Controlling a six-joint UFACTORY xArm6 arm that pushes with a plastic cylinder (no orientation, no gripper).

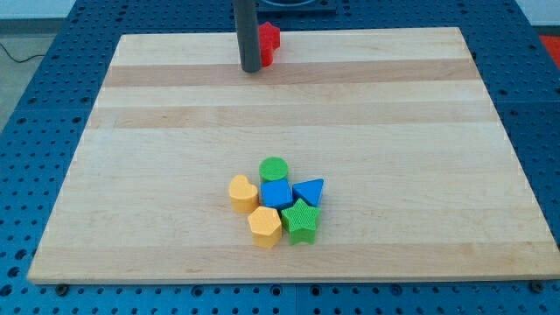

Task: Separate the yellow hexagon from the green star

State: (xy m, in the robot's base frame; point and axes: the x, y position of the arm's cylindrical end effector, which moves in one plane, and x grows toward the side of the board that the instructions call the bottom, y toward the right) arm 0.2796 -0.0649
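The yellow hexagon [264, 227] sits near the view's bottom centre of the wooden board, touching the left side of the green star [302, 220]. Both belong to a tight cluster with a yellow rounded block [243, 192], a green cylinder [274, 168], a blue cube [276, 193] and a blue triangle [309, 191]. My tip [251, 68] rests on the board near the view's top, far from the cluster, just left of a red block [268, 44] that the rod partly hides.
The wooden board [131, 175] lies on a blue perforated table [35, 131]. The cluster sits close to the board's bottom edge.
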